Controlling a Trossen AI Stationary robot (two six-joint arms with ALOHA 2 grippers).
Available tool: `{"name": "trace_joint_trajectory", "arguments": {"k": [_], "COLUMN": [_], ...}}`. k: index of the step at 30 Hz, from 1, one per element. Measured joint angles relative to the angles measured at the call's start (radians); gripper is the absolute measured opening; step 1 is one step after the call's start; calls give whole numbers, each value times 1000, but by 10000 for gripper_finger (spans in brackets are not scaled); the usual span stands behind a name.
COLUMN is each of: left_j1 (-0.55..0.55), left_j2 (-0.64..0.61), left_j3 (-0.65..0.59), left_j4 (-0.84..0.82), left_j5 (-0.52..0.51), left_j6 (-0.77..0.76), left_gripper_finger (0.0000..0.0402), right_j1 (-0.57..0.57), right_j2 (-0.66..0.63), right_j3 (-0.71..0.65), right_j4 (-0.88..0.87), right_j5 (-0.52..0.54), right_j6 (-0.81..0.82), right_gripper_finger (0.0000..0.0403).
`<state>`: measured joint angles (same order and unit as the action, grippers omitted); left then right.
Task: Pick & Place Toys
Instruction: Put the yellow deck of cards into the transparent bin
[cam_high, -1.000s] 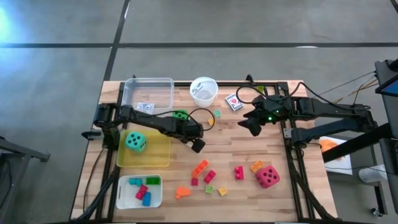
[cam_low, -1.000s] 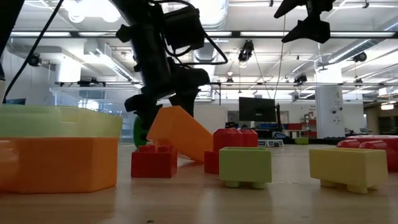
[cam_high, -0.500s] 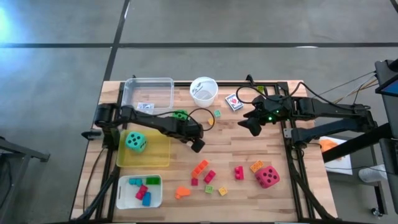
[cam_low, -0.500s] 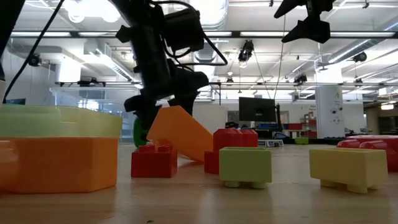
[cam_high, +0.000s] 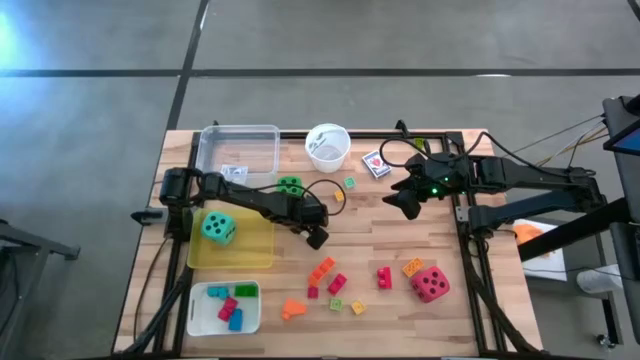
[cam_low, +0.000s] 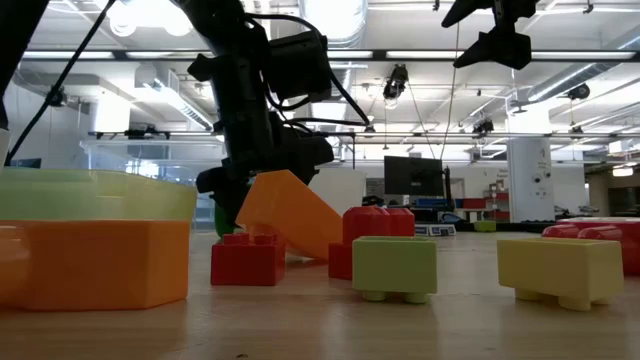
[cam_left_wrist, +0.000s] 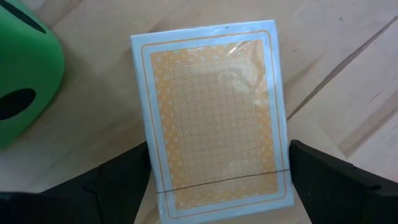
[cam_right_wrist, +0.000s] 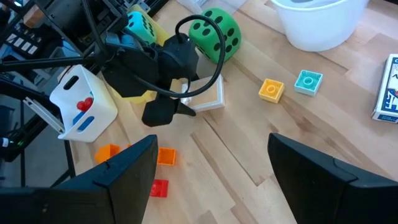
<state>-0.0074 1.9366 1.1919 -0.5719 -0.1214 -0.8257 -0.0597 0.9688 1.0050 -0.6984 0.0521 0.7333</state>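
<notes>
Now my left tool (cam_left_wrist: 217, 180) hangs wide astride the card pack (cam_left_wrist: 214, 115), its long axis toward twelve o'clock; right tool (cam_high: 405, 203) waits wide.

We see a large lab hall: ceiling strip lights (cam_low: 560, 55), a monitor (cam_low: 412, 177) on benches, concrete floor (cam_high: 100, 100).

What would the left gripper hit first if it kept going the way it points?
The card pack: the open left gripper points down at it, a finger on either side. The green die sits off to one side, out of that line.
</notes>
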Motion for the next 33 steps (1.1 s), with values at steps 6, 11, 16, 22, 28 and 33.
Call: {"name": "trace_joint_trajectory", "arguments": {"k": [6, 11, 16, 22, 28, 33], "left_j1": [-3, -4, -4, -4, -5, -5], "left_j2": [0, 0, -2, -10, -33, -49], "left_j3": [0, 1, 2, 2, 1, 1], "left_j4": [7, 14, 14, 15, 36, 46], "left_j5": [-2, -2, 1, 14, 44, 55], "left_j6": [61, 75, 88, 97, 104, 144], "left_gripper_finger": [313, 281, 281, 273, 197, 136], "right_j1": [0, 0, 0, 0, 0, 0], "right_j2": [0, 0, 0, 0, 0, 0], "right_j3": [0, 0, 0, 0, 0, 0], "right_j4": [0, 0, 0, 0, 1, 0], "right_j5": [0, 0, 0, 0, 0, 0], "right_j6": [-3, -3, -3, -3, -3, -3], "right_gripper_finger": [297, 297, 297, 297, 297, 297]}}
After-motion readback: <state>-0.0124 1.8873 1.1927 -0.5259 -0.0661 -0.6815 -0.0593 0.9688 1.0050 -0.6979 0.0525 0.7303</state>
